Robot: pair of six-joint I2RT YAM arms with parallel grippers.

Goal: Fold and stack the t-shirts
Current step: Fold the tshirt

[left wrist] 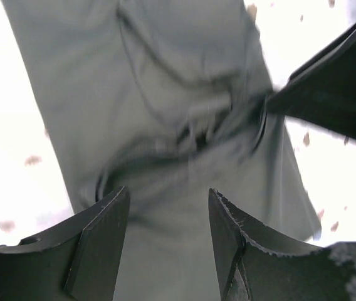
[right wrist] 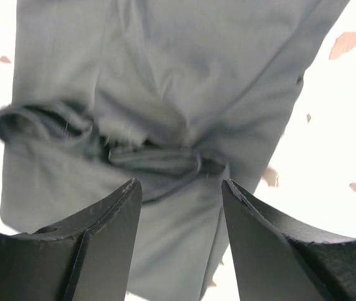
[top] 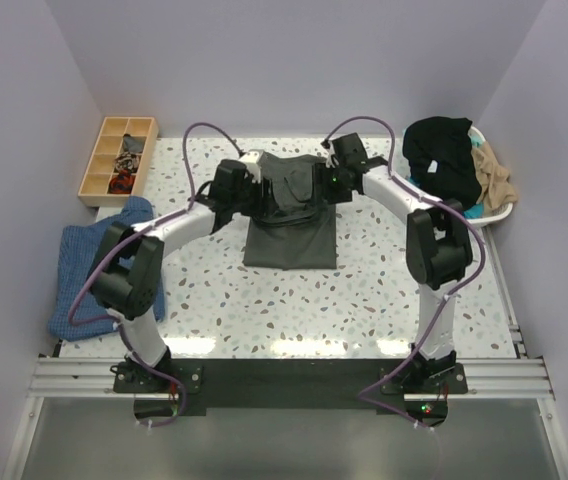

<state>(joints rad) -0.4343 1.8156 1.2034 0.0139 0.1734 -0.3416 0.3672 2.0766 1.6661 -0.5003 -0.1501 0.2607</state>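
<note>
The dark charcoal-grey t-shirt [top: 290, 222] lies partly folded in the middle of the table, its far part bunched into creases. My left gripper [top: 255, 186] hangs open over the shirt's far left part. In the left wrist view its jaws [left wrist: 168, 191] stand apart above grey cloth [left wrist: 165, 94], gripping nothing. At the far right part my right gripper [top: 326, 180] is open too. Its jaws [right wrist: 181, 183] straddle a rolled hem of the shirt [right wrist: 184, 75] from above without closing on it. Black [top: 442, 150], tan [top: 492, 178] and teal t-shirts are piled at the back right.
A white basket [top: 504, 208] at the back right holds the piled shirts. A wooden compartment tray [top: 116, 160] with small items stands at the back left. A blue cloth [top: 104, 268] lies at the left edge, beside the left arm. The right arm's finger [left wrist: 328, 94] shows in the left wrist view.
</note>
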